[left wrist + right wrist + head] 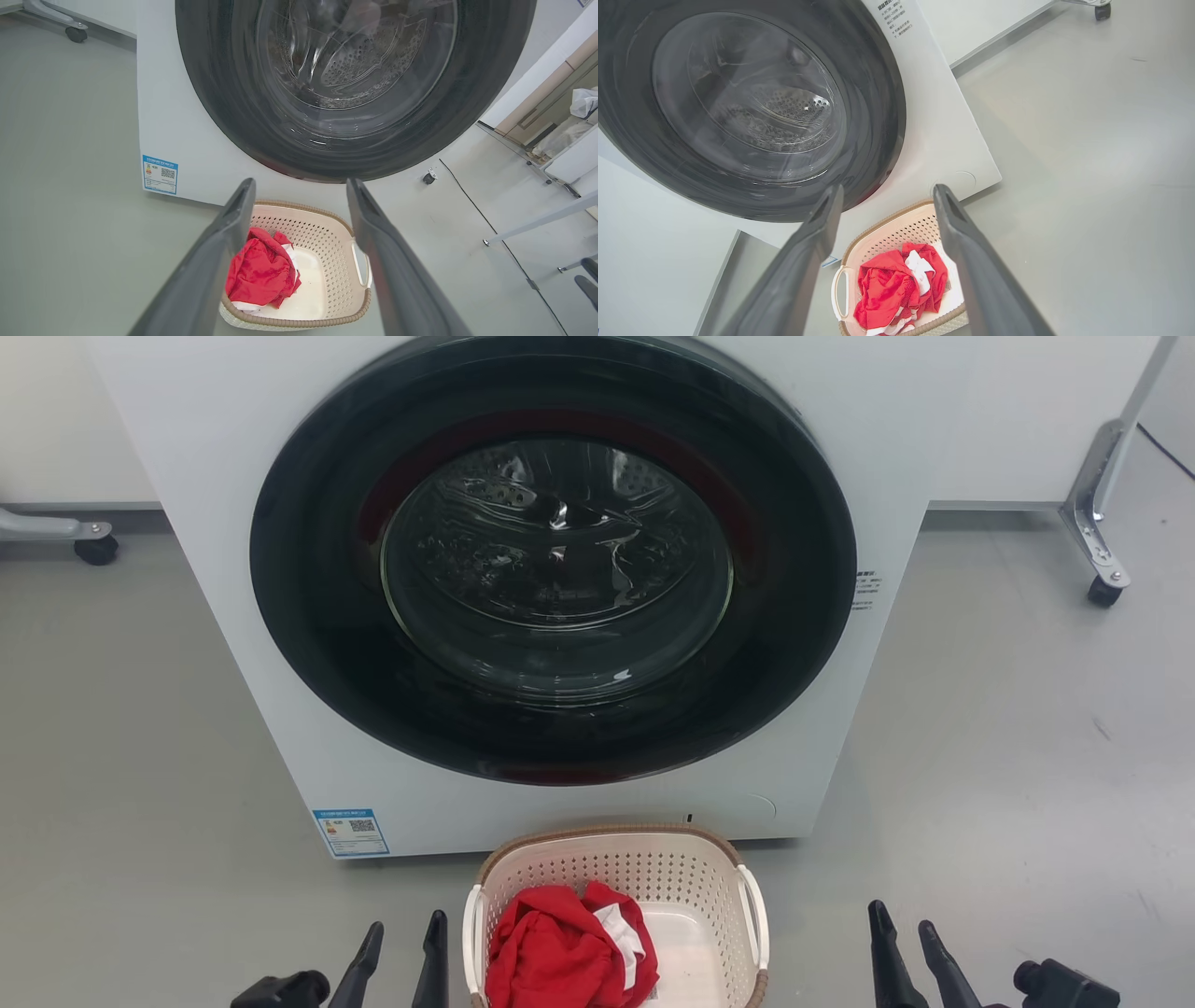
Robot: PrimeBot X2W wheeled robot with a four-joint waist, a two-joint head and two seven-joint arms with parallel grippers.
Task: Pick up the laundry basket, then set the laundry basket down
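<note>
A cream plastic laundry basket [653,873] with perforated walls and a brown woven-look rim is sitting on the grey floor [121,756], close in front of a white front-loading washing machine [233,644] whose dark round glass door [555,560] is standing shut. The basket is lying at the near middle of the scene, between the robot's two arms. It is carrying a crumpled red garment [551,957] with a flash of white, heaped toward its left side, while the right part of its bottom is lying bare.

The left gripper [406,922] is hanging spread and empty just to the left of the basket's left white loop handle [473,933]. The right gripper [901,917], likewise spread and holding nothing, is waiting farther out from the right white loop handle [754,924]. Both wrist cameras are looking down into the basket between parted fingers, suggesting the claws are hovering above rim height rather than touching it.

The lift is not yet under way. The basket is looking light and fairly stiff, though its holed walls are likely to flex if squeezed, and the smooth plastic may be slippery. The two loop handles are offering the surest hold, one for each claw, closing around the loop. With the cloth piled left, the load is probably leaning slightly that way, so a level, even raise is looking wise.
</note>
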